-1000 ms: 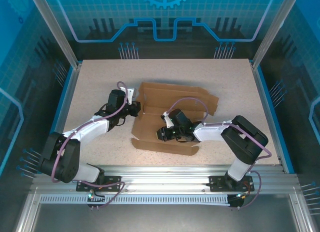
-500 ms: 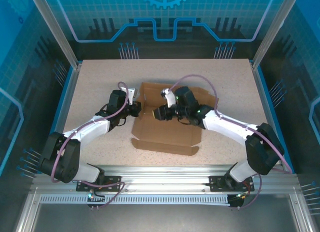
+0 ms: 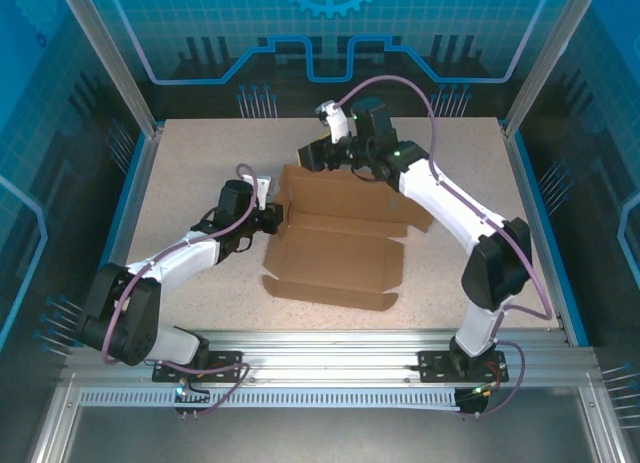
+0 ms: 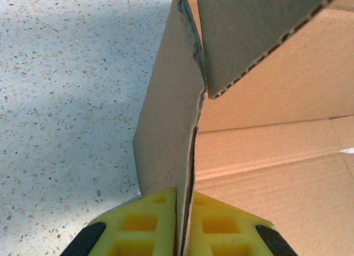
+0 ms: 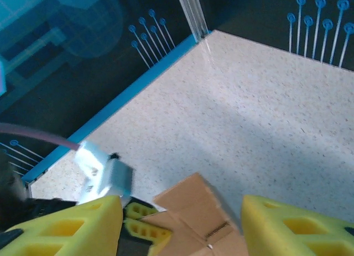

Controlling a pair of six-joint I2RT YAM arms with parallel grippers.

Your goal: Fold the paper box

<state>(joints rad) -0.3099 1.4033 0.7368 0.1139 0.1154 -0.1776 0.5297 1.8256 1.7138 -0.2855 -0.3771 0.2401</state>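
Paper box [image 3: 335, 258] was found mid-table [image 3: 190, 173], just ahead of both arms, open side up & only part-formed: base flat, far wall stood up, near flap flat on the surface. Long axis was judged to run L–R across the table, w/ the R end skewed slightly toward the arm bases. The raised far wall was turned toward the back of the cell.

Step in hand, as judged: the L end flap being held upright. The left gripper [image 3: 272, 219] was set at the box's L end. In the left wrist view its fingers [image 4: 157, 217] were clamped together on an upright cardboard edge, w/ a second panel overlapping it at the corner. The right gripper [image 3: 308, 155] was seen raised near the far-L corner, touching nothing. Its fingers [image 5: 66, 225] were spread wide apart w/ nothing btwn them.

Next move, prob.: the right gripper would need to be lowered onto the far wall or its corner tab, jaws lined up w/ the cardboard, so the tab could be tucked beside the held flap. A firm L grip would be needed meanwhile, or the flap might be dropped. Whether any tab was seated in a slot couldn't be told.
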